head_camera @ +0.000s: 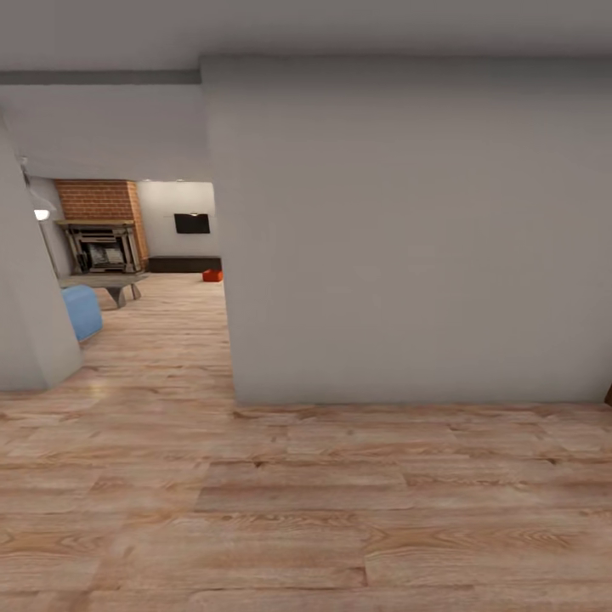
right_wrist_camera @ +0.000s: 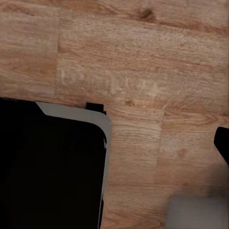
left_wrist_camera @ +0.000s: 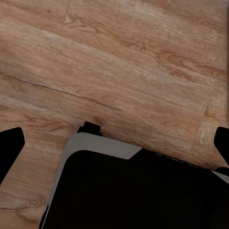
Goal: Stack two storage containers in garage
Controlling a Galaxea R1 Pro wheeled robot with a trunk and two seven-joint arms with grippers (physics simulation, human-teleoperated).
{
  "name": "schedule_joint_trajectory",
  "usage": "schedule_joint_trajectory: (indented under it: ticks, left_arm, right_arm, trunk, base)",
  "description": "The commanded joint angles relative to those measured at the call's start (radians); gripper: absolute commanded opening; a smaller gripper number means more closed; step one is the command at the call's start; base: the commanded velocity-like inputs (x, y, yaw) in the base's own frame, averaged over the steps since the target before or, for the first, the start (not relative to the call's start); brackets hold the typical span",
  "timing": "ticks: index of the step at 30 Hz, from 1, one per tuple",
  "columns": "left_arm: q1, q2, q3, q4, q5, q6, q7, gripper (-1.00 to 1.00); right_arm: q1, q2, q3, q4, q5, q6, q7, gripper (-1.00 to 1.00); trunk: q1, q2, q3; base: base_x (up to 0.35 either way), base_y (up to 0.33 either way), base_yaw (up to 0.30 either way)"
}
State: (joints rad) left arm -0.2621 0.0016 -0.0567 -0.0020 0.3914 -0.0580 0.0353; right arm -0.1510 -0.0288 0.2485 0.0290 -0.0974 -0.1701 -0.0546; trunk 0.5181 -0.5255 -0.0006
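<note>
I see one small orange-red storage bin (head_camera: 212, 275) far off, on the pale wood-plank floor (head_camera: 306, 510) by the long dark low cabinet (head_camera: 184, 264). It sits ahead and to my left, past the big grey wall (head_camera: 408, 229). Both arms hang over the floor, well away from it. The fingers of my left hand are wide open.

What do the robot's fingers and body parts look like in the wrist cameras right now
In the left wrist view, two black fingers with rounded tips sit at opposite edges of the frame, above a black robot base with a light-grey rounded rim. In the right wrist view, one black finger tip shows at the edge, beside the same black, grey-rimmed base. No cables or markings are visible.
</note>
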Motion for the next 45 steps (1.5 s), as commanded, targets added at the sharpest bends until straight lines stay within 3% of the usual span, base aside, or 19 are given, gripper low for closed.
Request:
schedule_joint_trajectory:
  ticks: [1, 14, 45]
  left_arm:
    - [0.000, 0.000, -0.006, 0.000, 0.006, -0.002, 0.003, 1.00]
    - [0.000, -0.003, -0.006, 0.001, 0.006, 0.001, 0.003, 1.00]
    - [0.000, -0.003, -0.006, 0.001, 0.006, 0.001, 0.003, 1.00]
  right_arm:
    - [-0.001, 0.000, 0.008, 0.003, -0.009, -0.006, -0.001, 1.00]
    - [-0.001, 0.000, 0.004, 0.003, -0.015, -0.008, -0.001, 1.00]
    - [-0.001, 0.003, 0.007, 0.003, -0.013, -0.006, -0.002, 1.00]
  trunk:
    - [0.001, 0.000, 0.000]
    - [0.001, 0.000, 0.000]
    - [0.001, 0.000, 0.000]
  base:
    - [0.324, 0.000, 0.000]
    - [0.324, 0.000, 0.040]
    - [0.324, 0.000, 0.265]
